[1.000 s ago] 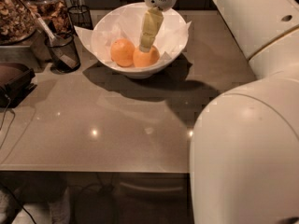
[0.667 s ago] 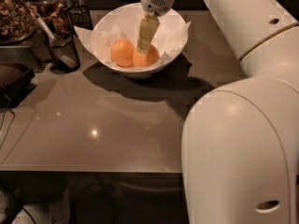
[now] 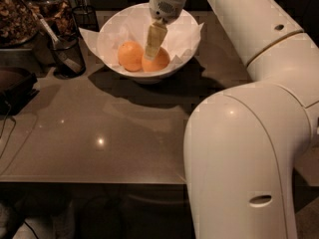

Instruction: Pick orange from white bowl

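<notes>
The white bowl, lined with crumpled white paper, stands at the back of the grey counter. Two oranges lie in it side by side: one on the left and one on the right. My gripper reaches down into the bowl from above and sits right at the right orange, covering its upper left part. Both oranges rest on the paper in the bowl.
A black mesh cup with utensils stands left of the bowl, and another stands behind it. Snack containers and a dark tray are at the far left. My white arm fills the right side.
The gripper has moved slightly down and left, deeper into the bowl toward the right orange. The arm's body has swung left, covering more of the counter. The oranges have not moved.
</notes>
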Controlling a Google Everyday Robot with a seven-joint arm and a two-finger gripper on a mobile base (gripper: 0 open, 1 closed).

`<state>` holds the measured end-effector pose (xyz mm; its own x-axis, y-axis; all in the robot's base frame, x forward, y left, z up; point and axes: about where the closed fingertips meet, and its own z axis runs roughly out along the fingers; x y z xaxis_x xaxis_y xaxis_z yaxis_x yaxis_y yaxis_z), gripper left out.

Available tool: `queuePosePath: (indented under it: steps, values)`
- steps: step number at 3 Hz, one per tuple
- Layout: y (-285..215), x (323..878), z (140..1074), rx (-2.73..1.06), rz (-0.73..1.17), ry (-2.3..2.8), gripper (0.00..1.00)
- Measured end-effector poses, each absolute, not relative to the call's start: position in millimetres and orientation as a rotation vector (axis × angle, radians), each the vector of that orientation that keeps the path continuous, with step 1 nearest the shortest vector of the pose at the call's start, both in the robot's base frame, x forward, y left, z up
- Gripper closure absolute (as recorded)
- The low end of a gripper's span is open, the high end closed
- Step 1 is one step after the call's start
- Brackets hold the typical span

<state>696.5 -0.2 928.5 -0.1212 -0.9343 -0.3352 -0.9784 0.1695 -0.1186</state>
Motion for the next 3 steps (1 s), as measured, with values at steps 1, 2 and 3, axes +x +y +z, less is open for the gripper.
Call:
queuePosePath:
  steps: [1,2,3]
  values:
    - [1.1,698.9,923.6,-1.819,0.203,2.13,0.3]
    - [1.8,700.6,921.1,-1.816,0.213,2.136,0.3]
    - [1.7,700.6,921.1,-1.815,0.213,2.136,0.17]
